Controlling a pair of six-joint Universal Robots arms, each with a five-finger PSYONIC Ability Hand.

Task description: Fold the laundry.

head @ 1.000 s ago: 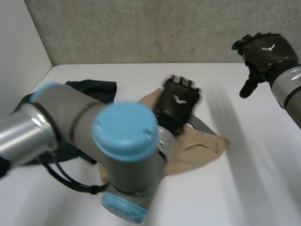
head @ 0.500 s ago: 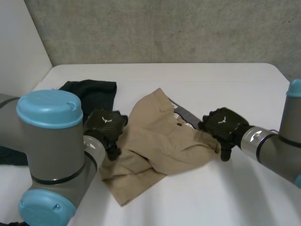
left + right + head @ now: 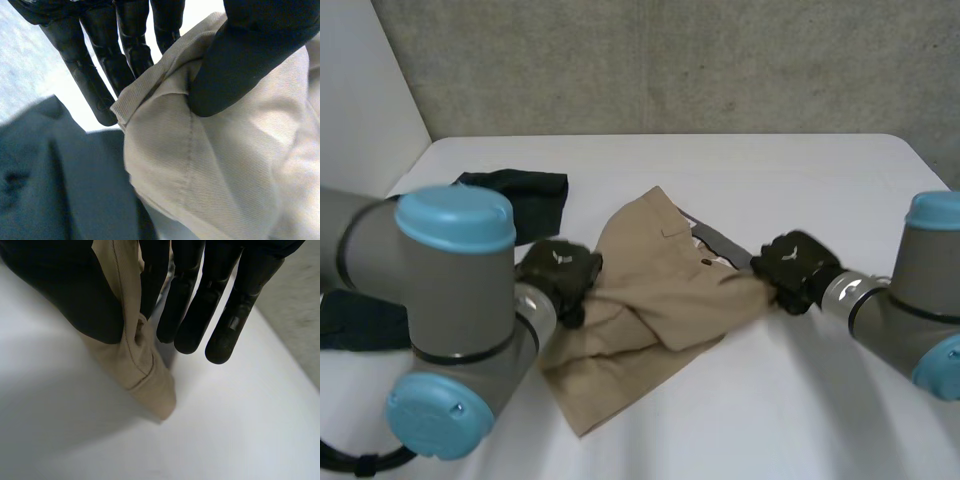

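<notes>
A pair of beige shorts (image 3: 655, 290) lies crumpled in the middle of the white table (image 3: 800, 180). My left hand (image 3: 560, 278) is at the shorts' left edge. Its thumb (image 3: 240, 55) pinches a fold of beige shorts (image 3: 200, 165) against its fingers (image 3: 95, 75). My right hand (image 3: 790, 270) holds the shorts' right edge, lifted a little. There the thumb (image 3: 65, 290) pinches a beige shorts corner (image 3: 140, 365) against the fingers (image 3: 200, 300).
A dark green garment (image 3: 520, 195) lies on the table left of the shorts, and its cloth (image 3: 55, 180) shows under my left hand. A grey concrete wall (image 3: 670, 60) stands behind the table. Bare tabletop lies in front and to the right.
Both hands came down onto the shorts from above and closed on their left and right edges. The cloth's right side has pulled up and inward.
</notes>
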